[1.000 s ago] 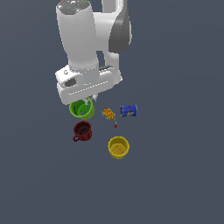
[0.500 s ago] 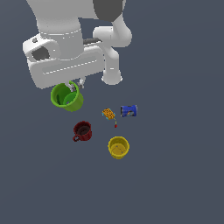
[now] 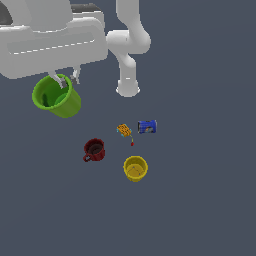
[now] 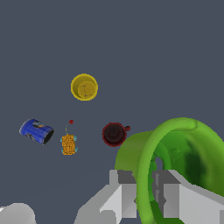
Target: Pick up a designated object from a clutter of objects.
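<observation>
Exterior view: the smooth, round green cup (image 3: 56,96) hangs tilted from the tool (image 3: 69,80), above the tabletop (image 3: 200,190) and apart from the other items. Wrist view: the tool (image 4: 144,192) has its fingers (image 4: 120,194) pinched narrowly on the green cup's (image 4: 183,148) thin rim, one inside, one outside.

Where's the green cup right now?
The green cup hangs from the gripper at the exterior view's upper left, tilted, apart from the red mug and the other items.
</observation>
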Controlling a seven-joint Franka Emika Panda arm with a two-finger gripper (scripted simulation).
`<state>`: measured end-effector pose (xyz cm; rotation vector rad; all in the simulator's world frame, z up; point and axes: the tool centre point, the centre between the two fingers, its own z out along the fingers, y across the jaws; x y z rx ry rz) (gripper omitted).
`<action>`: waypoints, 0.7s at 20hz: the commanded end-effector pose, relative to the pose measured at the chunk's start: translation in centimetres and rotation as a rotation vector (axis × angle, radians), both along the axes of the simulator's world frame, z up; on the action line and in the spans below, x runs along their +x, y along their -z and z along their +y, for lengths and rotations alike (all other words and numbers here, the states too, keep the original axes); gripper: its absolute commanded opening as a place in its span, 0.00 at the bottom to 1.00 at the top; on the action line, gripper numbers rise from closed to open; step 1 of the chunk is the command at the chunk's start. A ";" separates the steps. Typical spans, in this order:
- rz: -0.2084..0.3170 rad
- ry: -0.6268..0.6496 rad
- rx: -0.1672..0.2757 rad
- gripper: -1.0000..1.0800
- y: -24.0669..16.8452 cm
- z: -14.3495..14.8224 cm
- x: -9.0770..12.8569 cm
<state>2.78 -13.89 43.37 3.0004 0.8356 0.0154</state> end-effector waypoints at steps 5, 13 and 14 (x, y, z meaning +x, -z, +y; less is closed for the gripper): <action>-0.001 0.000 -0.001 0.00 -2.9 -0.9 1.0; -0.001 0.000 -0.001 0.00 -4.4 -1.4 1.6; -0.001 0.000 -0.001 0.00 -4.4 -1.4 1.6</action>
